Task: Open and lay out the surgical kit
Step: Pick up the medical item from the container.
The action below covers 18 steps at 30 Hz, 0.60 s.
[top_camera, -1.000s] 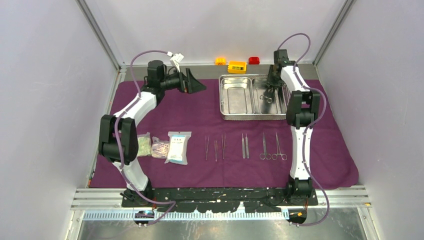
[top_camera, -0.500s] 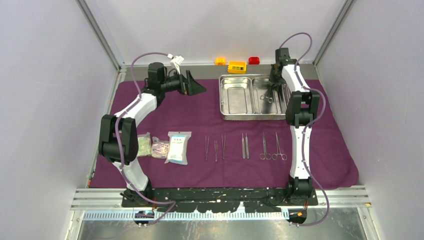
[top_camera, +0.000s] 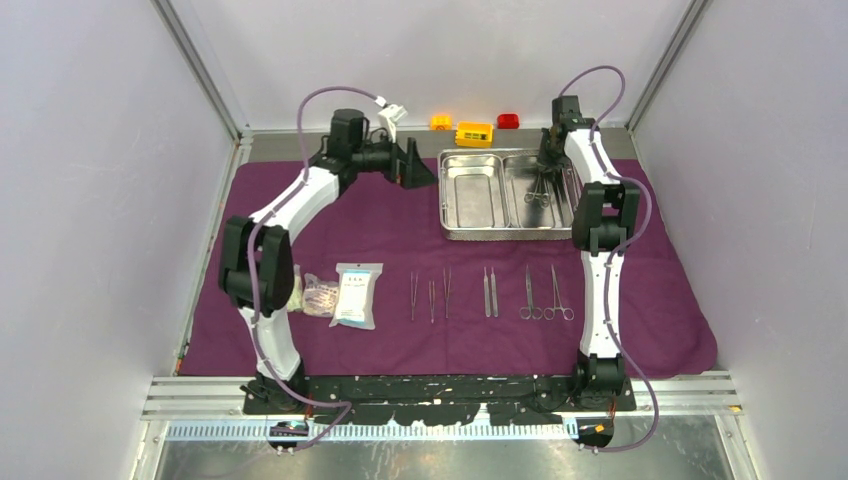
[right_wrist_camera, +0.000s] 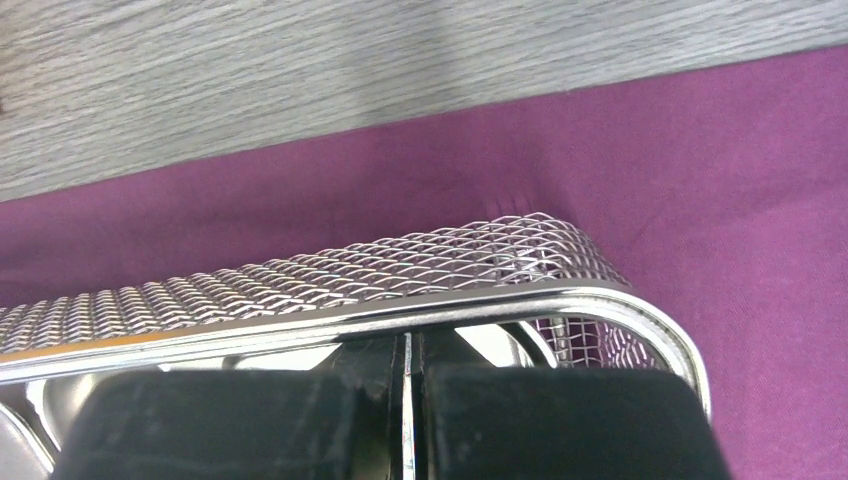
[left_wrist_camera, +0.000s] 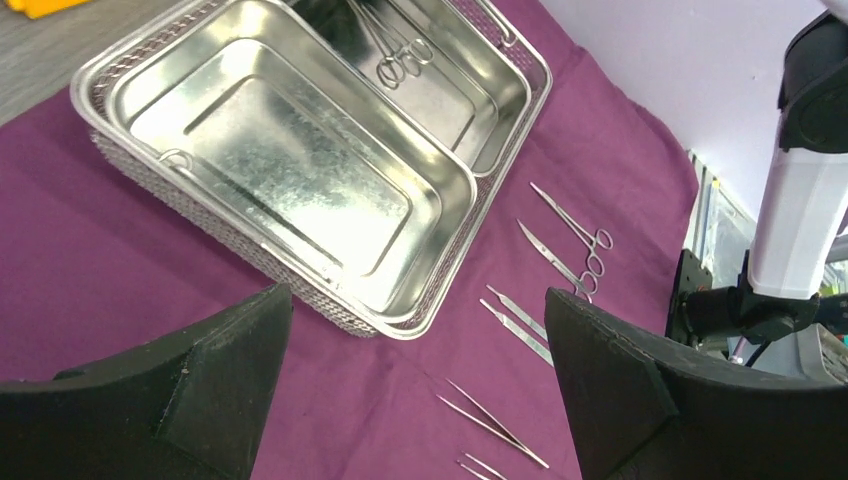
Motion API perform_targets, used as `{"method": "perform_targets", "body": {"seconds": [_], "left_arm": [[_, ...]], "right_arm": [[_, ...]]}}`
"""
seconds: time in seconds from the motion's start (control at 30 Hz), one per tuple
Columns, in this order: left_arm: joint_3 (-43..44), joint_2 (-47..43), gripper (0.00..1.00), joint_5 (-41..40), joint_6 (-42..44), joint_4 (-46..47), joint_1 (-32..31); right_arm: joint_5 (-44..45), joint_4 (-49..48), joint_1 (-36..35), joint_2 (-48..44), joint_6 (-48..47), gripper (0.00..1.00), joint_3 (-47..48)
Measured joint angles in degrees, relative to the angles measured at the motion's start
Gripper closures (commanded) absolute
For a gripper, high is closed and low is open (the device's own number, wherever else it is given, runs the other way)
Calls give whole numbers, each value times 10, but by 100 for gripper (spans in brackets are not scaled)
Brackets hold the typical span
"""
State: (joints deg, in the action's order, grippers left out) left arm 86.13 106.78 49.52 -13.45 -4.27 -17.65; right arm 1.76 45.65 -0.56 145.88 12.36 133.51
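Surgical kit spread on the purple cloth [top_camera: 400,220], with the tray [top_camera: 443,195] slightly right of centre.
Near edge: three packets [top_camera: 357,295], three tweezers [top_camera: 447,292], two scalpels and two ring-handled tools [top_camera: 527,295], all lying near-to-far with their rings nearest. The left gripper [top_camera: 430,170] gapes beside the tray. The right gripper [right_wrist_camera: 407,400] is clenched on a thin steel strip [right_wrist_camera: 407,430] in the right compartment.

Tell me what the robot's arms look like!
The left arm and right arm are white tubes joined by chunky black joints. A thin purple cable loops along each. The left gripper has thick black wedge fingers.
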Motion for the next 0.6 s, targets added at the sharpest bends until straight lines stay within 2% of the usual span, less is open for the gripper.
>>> {"method": "perform_targets", "body": {"seconds": [0.13, 0.3, 0.43, 0.6], "left_arm": [[56, 46, 1, -19, 17, -36, -30], [151, 123, 9, -55, 19, -70, -72], [269, 212, 15, -103, 15, -100, -126], [448, 329, 17, -156, 25, -154, -186]], "right_arm": [[-15, -11, 0, -6, -1, 100, -12], [-25, -14, 0, -7, -1, 100, -15], [-29, -19, 0, -10, 0, 100, -21], [-31, -21, 6, -11, 1, 100, -23]]}}
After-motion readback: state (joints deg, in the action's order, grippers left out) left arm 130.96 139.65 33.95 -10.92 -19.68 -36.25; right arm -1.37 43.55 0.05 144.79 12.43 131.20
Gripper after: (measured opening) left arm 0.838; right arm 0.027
